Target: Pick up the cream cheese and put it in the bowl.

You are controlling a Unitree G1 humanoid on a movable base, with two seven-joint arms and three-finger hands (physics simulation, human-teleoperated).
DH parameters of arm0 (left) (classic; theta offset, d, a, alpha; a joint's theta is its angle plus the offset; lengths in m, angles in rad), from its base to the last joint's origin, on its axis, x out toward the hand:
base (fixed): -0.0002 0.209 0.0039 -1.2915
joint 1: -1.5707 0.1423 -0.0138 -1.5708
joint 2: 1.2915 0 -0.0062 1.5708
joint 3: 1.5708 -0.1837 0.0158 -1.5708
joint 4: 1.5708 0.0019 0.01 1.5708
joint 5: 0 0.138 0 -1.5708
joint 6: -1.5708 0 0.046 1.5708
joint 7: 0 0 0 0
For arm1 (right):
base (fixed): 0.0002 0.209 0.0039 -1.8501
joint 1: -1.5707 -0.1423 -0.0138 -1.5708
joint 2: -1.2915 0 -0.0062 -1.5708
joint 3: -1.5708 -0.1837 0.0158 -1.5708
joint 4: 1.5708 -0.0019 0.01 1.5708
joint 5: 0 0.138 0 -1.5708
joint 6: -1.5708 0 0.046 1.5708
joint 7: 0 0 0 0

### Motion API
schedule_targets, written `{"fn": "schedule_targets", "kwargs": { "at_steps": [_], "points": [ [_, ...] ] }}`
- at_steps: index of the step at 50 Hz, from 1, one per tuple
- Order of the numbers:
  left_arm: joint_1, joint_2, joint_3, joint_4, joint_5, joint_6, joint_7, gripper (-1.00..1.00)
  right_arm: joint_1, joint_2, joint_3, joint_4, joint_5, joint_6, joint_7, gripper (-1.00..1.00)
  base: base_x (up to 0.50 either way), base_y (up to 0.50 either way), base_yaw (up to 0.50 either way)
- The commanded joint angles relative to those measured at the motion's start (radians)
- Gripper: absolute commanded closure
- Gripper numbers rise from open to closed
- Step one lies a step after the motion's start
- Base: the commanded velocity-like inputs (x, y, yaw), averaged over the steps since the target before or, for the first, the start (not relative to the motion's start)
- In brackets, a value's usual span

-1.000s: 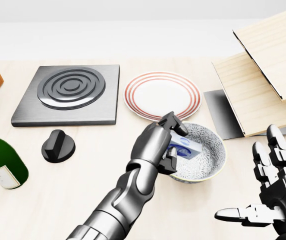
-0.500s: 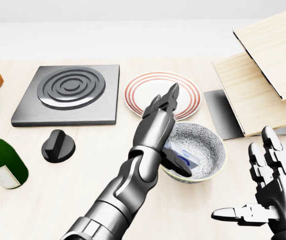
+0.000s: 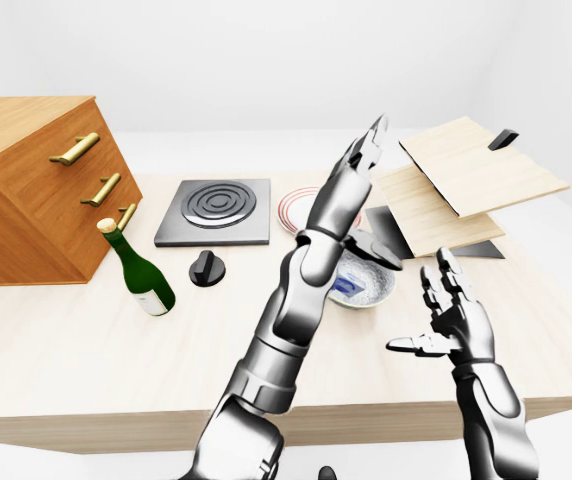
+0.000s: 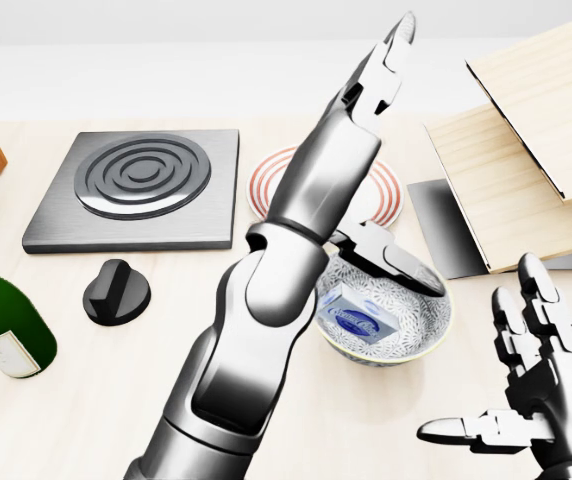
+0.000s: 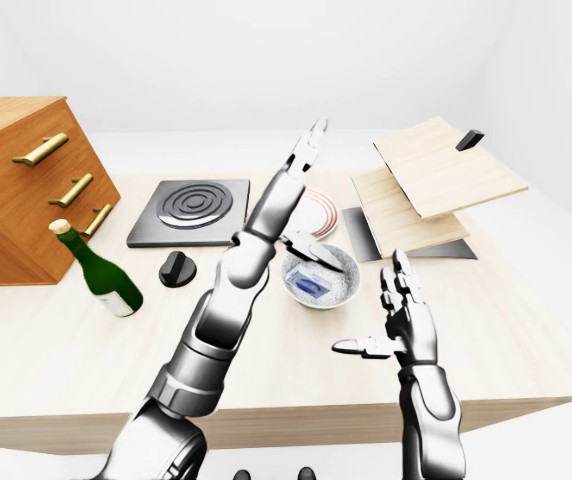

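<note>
The pale wooden desk (image 4: 116, 400) carries everything. Above it, the left hand (image 4: 366, 130) is raised with fingers stretched straight and close together, thumb out over the bowl, holding nothing. The right hand (image 4: 531, 385) hovers low at the head view's right, fingers spread, also holding nothing. The patterned bowl (image 4: 431, 320) sits below the striped plate (image 4: 391, 195). The cream cheese (image 4: 359, 312) lies inside the bowl.

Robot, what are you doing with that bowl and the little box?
The cream cheese box lies inside the patterned bowl, so it looks like the job is done. The left hand is open and raised above the bowl, fingers stretched out, holding nothing. The right hand hovers open to the bowl's right in the head view, also empty.
</note>
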Motion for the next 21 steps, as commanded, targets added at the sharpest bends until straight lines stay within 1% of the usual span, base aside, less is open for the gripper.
{"fn": "schedule_targets", "kwargs": {
  "at_steps": [1,4,5,7,8,10,11,13,15,18,19,20,21],
  "points": [
    [0.279,0.052,-0.03,-0.441,-0.108,0.0,-0.144,-1.0,0.043,0.021,-0.026,-0.137,0.026,0.036,-0.005,-1.0,0.0,0.0,0.0],
    [0.408,0.109,-0.03,-0.556,-0.183,0.0,-0.149,-1.0,0.05,0.033,-0.031,-0.204,0.008,0.057,-0.024,-1.0,0.0,0.0,0.0],
    [0.5,0.147,-0.026,-0.602,-0.219,0.0,-0.148,-1.0,0.061,0.042,-0.021,-0.252,-0.001,0.077,-0.031,-1.0,0.0,0.0,0.0],
    [0.564,0.187,-0.019,-0.613,-0.258,0.0,-0.125,-1.0,0.07,0.054,-0.008,-0.29,-0.019,0.085,-0.035,-1.0,0.0,0.0,0.0],
    [0.606,0.211,-0.007,-0.613,-0.279,0.0,-0.111,-1.0,0.075,0.061,0.003,-0.311,-0.038,0.085,-0.042,-1.0,0.0,0.0,0.0],
    [0.646,0.234,0.02,-0.6,-0.319,0.0,-0.086,-1.0,0.082,0.07,0.019,-0.341,-0.065,0.085,-0.051,-1.0,0.0,0.0,0.0],
    [0.678,0.248,0.036,-0.596,-0.35,0.0,-0.087,-1.0,0.088,0.075,0.03,-0.363,-0.083,0.085,-0.06,-1.0,0.0,0.0,0.0],
    [0.719,0.27,0.051,-0.565,-0.373,0.0,-0.068,-1.0,0.088,0.082,0.049,-0.398,-0.115,0.085,-0.08,-1.0,0.0,0.0,0.0],
    [0.746,0.276,0.061,-0.545,-0.405,0.0,-0.066,-1.0,0.077,0.086,0.064,-0.42,-0.137,0.085,-0.106,-1.0,0.0,0.0,0.0],
    [0.77,0.285,0.067,-0.451,-0.419,-0.002,-0.044,-1.0,0.053,0.091,0.11,-0.413,-0.163,0.085,-0.149,-1.0,0.0,0.0,0.0],
    [0.779,0.286,0.068,-0.412,-0.426,-0.036,-0.04,-1.0,0.041,0.093,0.137,-0.391,-0.181,0.085,-0.168,-1.0,0.0,0.0,0.0],
    [0.794,0.285,0.074,-0.371,-0.444,-0.071,-0.036,-1.0,0.016,0.092,0.18,-0.327,-0.237,0.046,-0.201,-1.0,0.0,0.0,0.0],
    [0.8,0.288,0.075,-0.349,-0.447,-0.099,-0.034,-1.0,0.005,0.087,0.2,-0.298,-0.251,0.039,-0.217,-1.0,0.0,0.0,0.0]
  ]
}}
